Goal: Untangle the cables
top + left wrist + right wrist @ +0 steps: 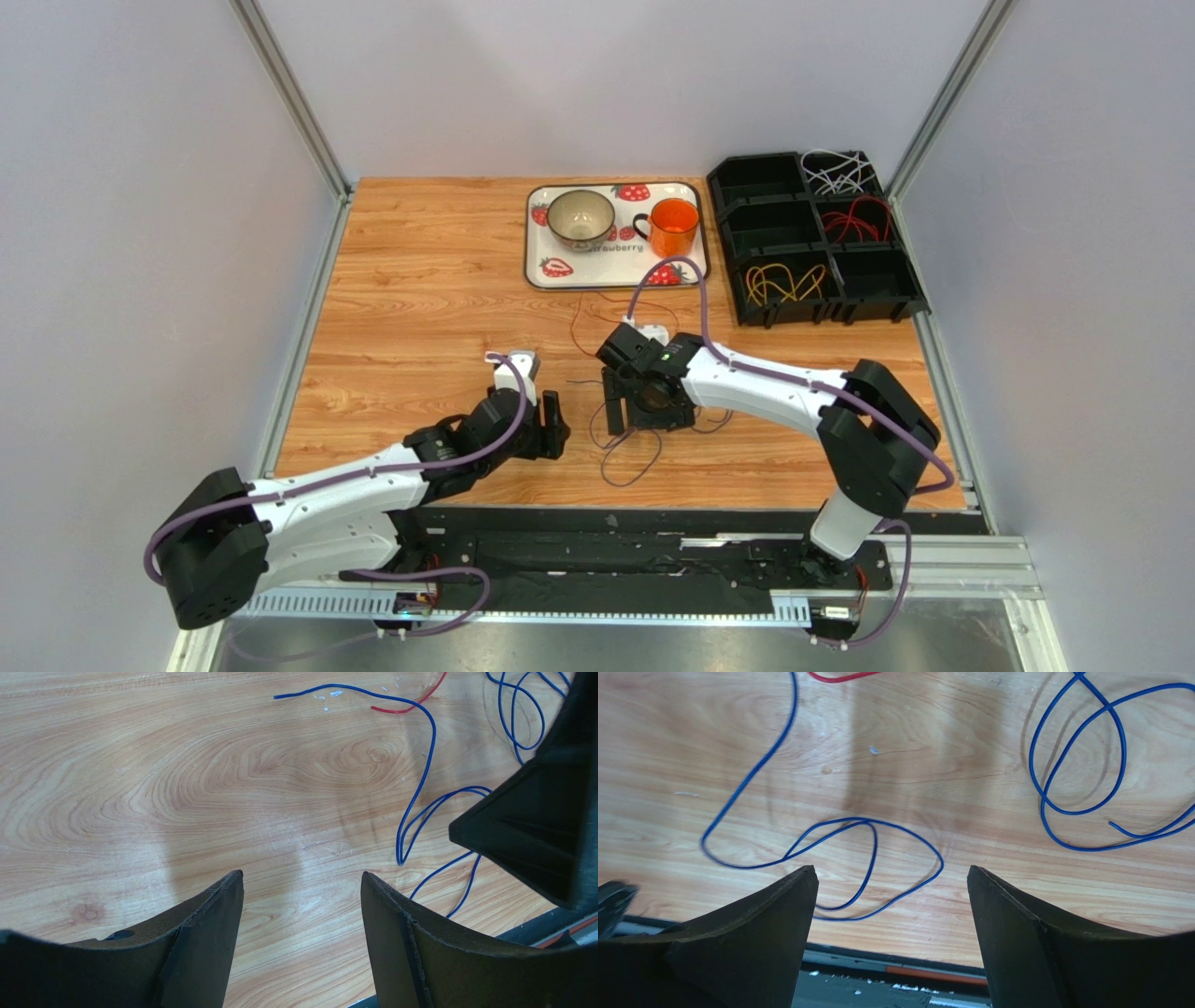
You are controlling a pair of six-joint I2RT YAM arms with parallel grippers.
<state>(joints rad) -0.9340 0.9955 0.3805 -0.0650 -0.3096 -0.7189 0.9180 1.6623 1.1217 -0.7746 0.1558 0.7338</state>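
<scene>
Closest to me, the left hand (550,420) sits low over the table (421,280), a little in from the near edge. Its fingers (210,917) are spread and nothing is between them, only bare wood. Just beside it, the right hand (648,399) points down at the table, also spread wide and gripping nothing. The two hands stand near each other but apart.

The cables lie loose on the table under and around the right hand. In the right wrist view, the blue cable (864,820) curls in a flat loop on the wood right in front of the open fingers (787,910), with more coils off to one side. From the left wrist, the same blue cable (433,742) snakes past the dark bulk of the right hand, and a red cable (407,708) crosses it further on.

Beyond the hands, a strawberry-patterned tray (535,238) carries a bowl (579,216) and an orange mug (675,224). To its right, a black divided bin (811,207) holds white (839,171), red (859,220) and yellow wire bundles (786,284) in separate compartments.
</scene>
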